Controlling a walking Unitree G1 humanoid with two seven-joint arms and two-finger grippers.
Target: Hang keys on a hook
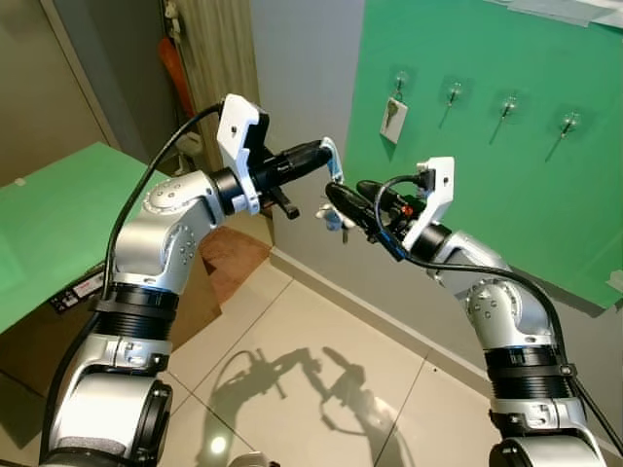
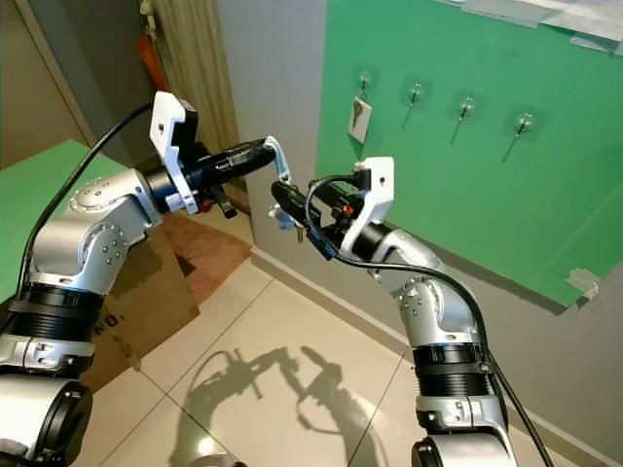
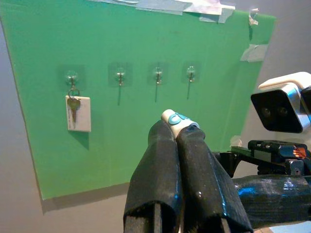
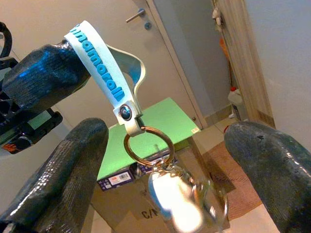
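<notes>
Left end effector [image 1: 329, 161] clamped together on the white strap [image 4: 104, 68] of the keys [image 4: 167, 187], held up in the air near the green board [image 1: 487, 175], hooks [image 3: 158, 75] well apart. Right end effector [image 1: 341, 204] wide apart around the ring [image 4: 148, 145]. Risky handover: could drop if the strap goes before a solid pinch, or grab blurry dangling keys and twist.

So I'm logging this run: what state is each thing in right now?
Left gripper: shut on the strap.
Right gripper: open, either side of the key ring.
Strap: pinched, hanging free.
Key ring: dangling, not hung.
First hook: holds a tagged key.
Other hooks: bare.
</notes>
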